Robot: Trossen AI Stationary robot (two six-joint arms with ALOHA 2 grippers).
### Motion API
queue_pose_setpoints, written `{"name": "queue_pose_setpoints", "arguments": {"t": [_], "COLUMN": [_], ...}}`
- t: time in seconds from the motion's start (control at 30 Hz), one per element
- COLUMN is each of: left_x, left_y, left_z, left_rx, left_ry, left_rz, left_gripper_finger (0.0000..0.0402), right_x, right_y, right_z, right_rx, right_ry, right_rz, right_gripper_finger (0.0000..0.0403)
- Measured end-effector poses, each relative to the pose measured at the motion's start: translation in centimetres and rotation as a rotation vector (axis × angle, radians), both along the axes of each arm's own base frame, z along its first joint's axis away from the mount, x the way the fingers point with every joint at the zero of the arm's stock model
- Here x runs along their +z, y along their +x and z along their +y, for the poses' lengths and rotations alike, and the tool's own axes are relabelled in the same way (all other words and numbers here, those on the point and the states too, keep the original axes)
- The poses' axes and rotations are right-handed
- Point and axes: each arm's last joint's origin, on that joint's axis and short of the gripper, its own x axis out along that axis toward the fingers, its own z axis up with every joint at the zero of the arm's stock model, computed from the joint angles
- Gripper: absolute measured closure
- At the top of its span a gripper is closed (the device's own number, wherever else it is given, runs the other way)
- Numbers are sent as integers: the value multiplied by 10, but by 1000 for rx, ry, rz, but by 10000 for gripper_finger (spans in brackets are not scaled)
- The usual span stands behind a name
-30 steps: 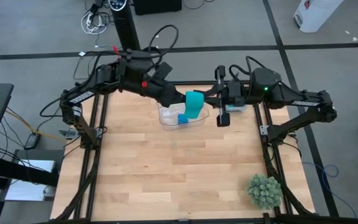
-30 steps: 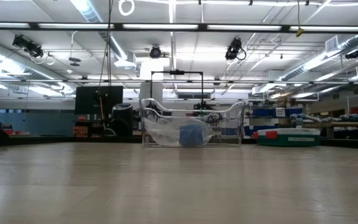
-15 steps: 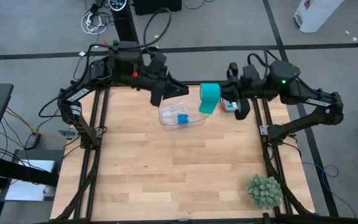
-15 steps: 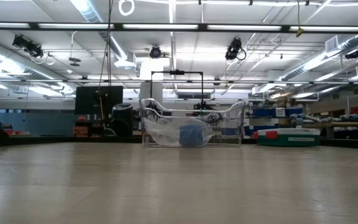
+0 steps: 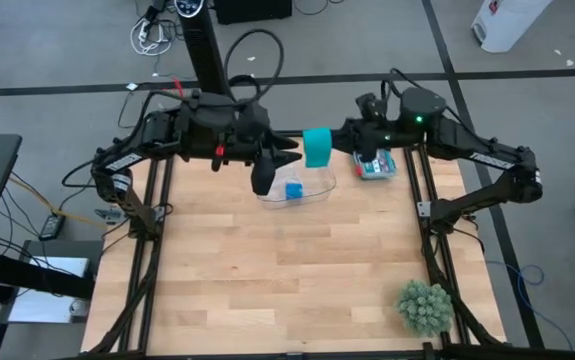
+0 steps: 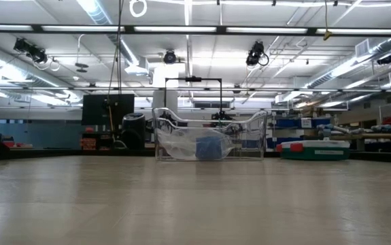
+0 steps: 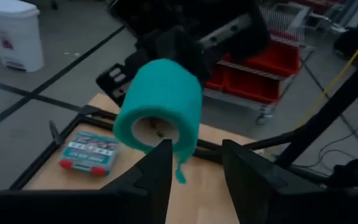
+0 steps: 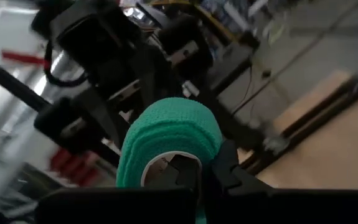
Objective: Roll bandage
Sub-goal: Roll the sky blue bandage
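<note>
— Where was the bandage [image 5: 317, 146]?
— Up in the air above the far edge of the tabletop [image 5: 277, 270], just beyond the clear tray [image 5: 312, 190]. Wound into a fat teal coil, hollow core showing in both wrist views, one short loose tail hanging from it [image 7: 180, 171].

— Held by which hand?
— Pinched by the right hand [image 8: 197, 174], fingers pressed together on the coil's rim. Came in from the right side over the far edge.

— And the left hand [image 5: 265, 178]?
— Spread apart, gripping nothing. Sat just left of the coil, above the tray's far left corner, fingers pointed at the roll without touching it.

— Anything inside the tray?
— A small blue roll [image 5: 293, 190] and some crumpled clear plastic [image 6: 181, 146].

— Elsewhere on the tabletop?
— A flat teal box [image 5: 377, 166] with red end caps at the far right edge, under the right arm. A spiky green ball [image 5: 424, 306] at the near right corner, well apart from everything else.
</note>
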Motion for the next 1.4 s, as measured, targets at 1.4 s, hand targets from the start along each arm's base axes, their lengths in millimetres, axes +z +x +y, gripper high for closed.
{"name": "queue_pose_setpoints", "arguments": {"t": [1.4], "left_x": [0], "left_y": [-4], "left_z": [-21], "left_rx": [164], "left_ry": [451], "left_rz": [101], "left_gripper_finger": [298], "right_x": [-10], "right_y": [46], "right_z": [-6], "right_rx": [285], "right_ry": [454], "right_rz": [-31], "right_gripper_finger": [387]}}
